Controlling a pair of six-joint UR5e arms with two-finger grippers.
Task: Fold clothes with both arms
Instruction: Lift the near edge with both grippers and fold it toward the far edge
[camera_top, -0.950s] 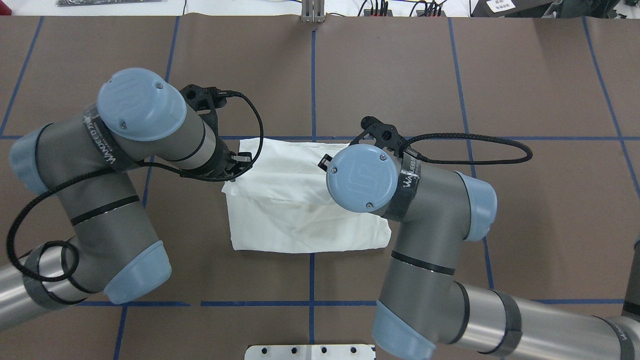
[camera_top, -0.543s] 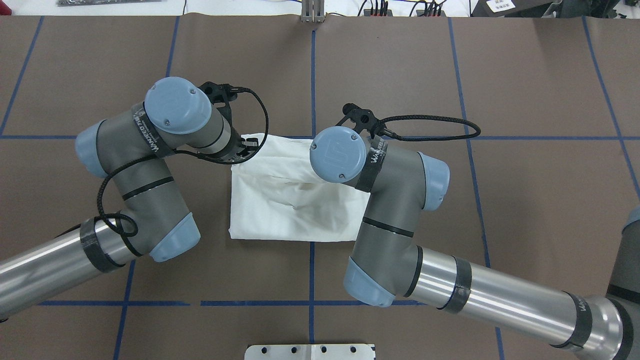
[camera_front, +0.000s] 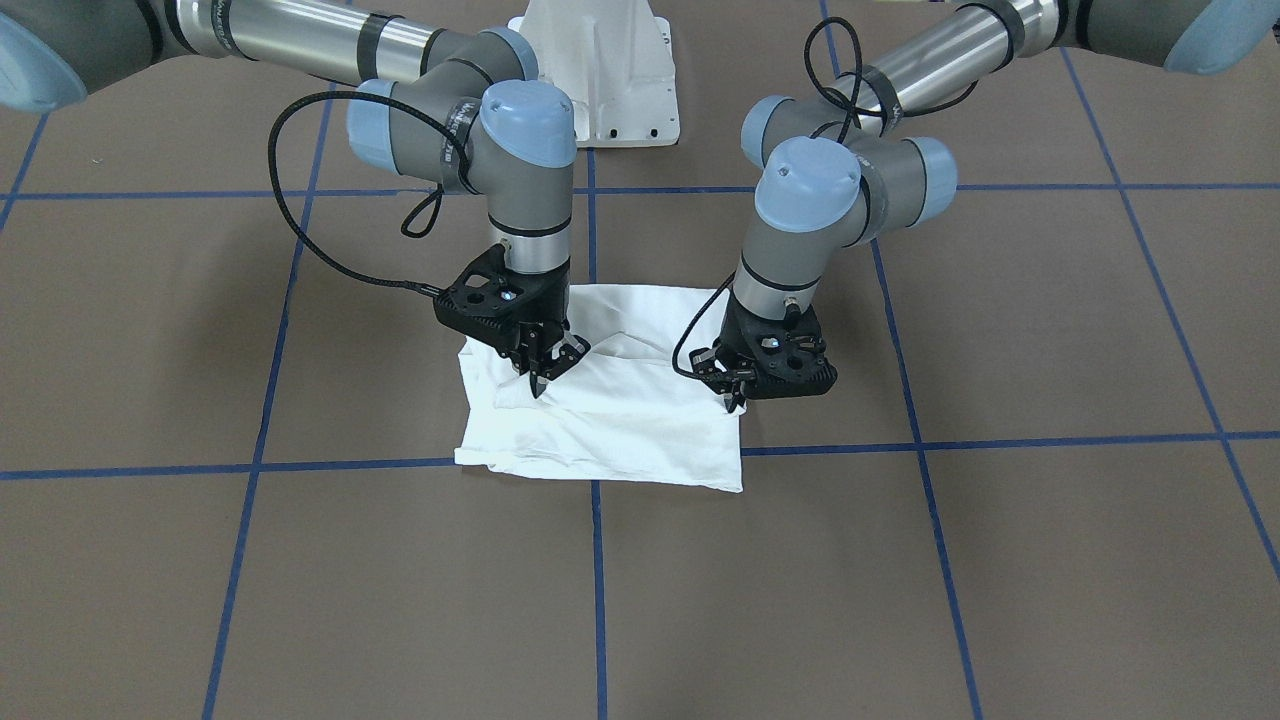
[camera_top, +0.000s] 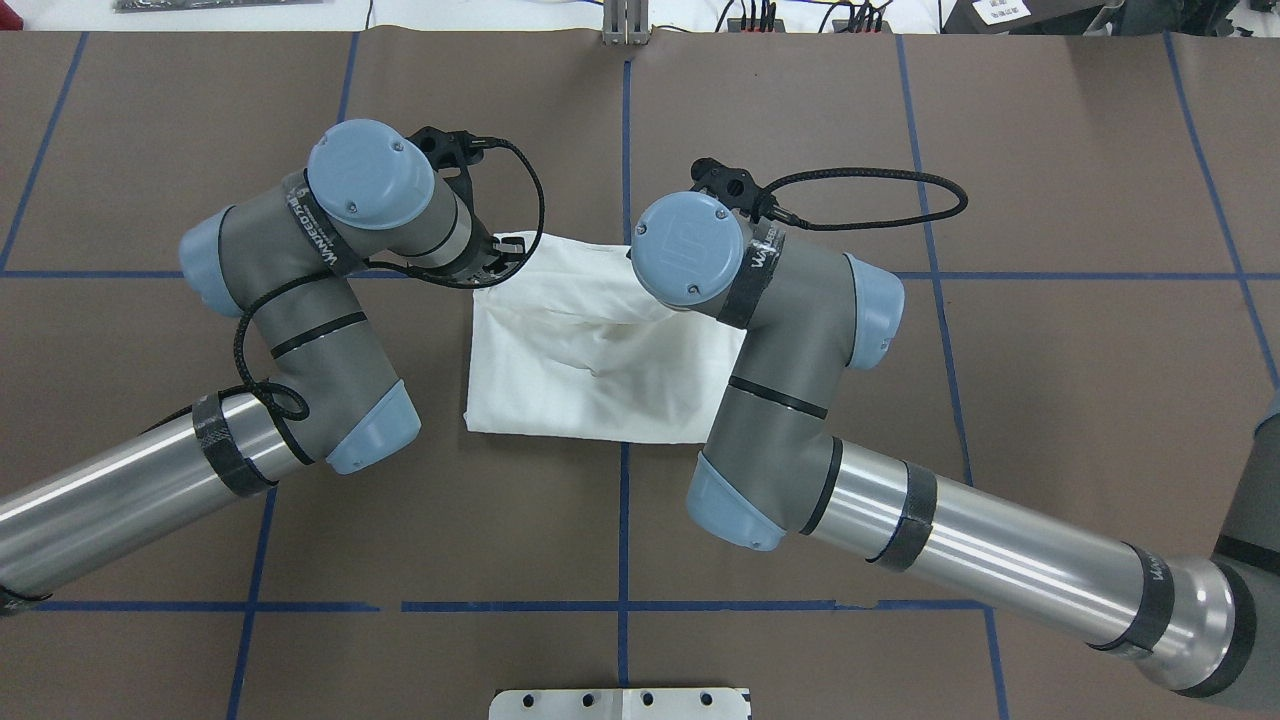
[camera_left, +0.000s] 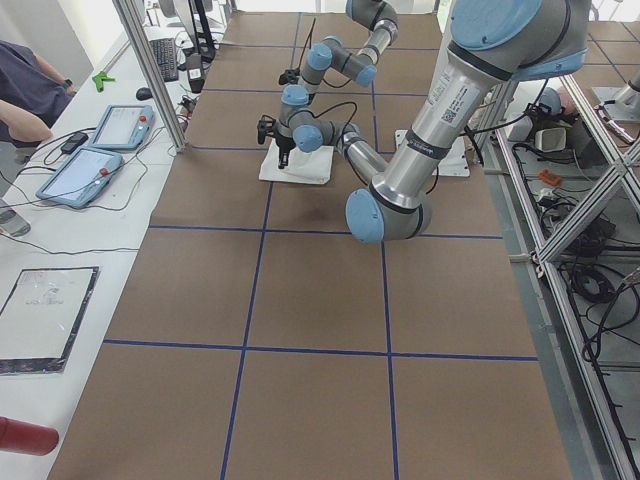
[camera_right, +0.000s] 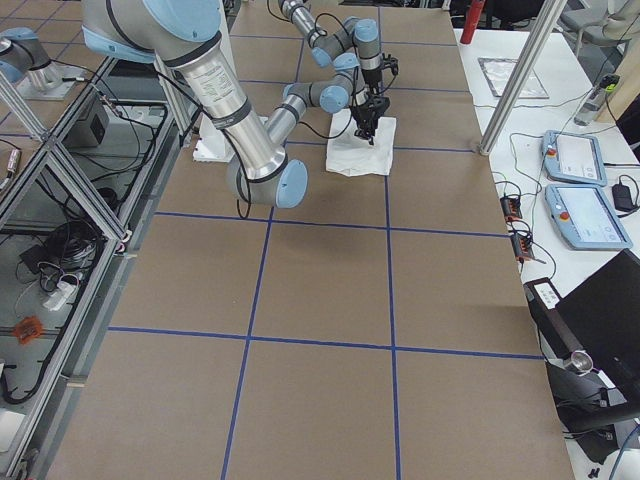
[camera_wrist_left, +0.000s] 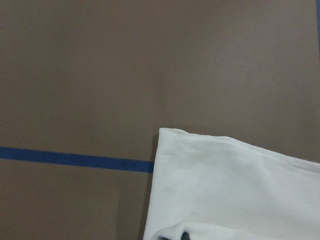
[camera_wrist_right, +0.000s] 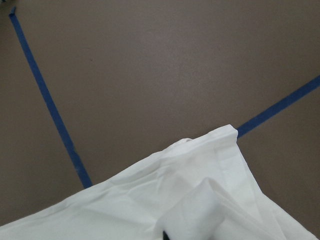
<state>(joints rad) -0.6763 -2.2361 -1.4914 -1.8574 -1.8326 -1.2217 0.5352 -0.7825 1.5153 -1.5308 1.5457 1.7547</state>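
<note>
- The white T-shirt (camera_front: 620, 430), folded down to a compact rectangle, lies mid-worktop (camera_front: 1000, 560), just in front of the robot's base.
- The right gripper (camera_front: 538, 378), its jaws narrowed to a pinch, holds a raised fold on its side of the shirt.
- The left gripper (camera_front: 737, 398) appears to nip the opposite edge in the same way.
- Gripping both sides at once likely leaves the thin layer taut and level for the next fold.

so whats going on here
A white shirt is being folded on the table. The right gripper pinches the top layer near one side, and the left gripper pinches it at the opposite edge. The shirt is already down to a rough rectangle, and the held layer looks slightly raised off the rest.
</note>
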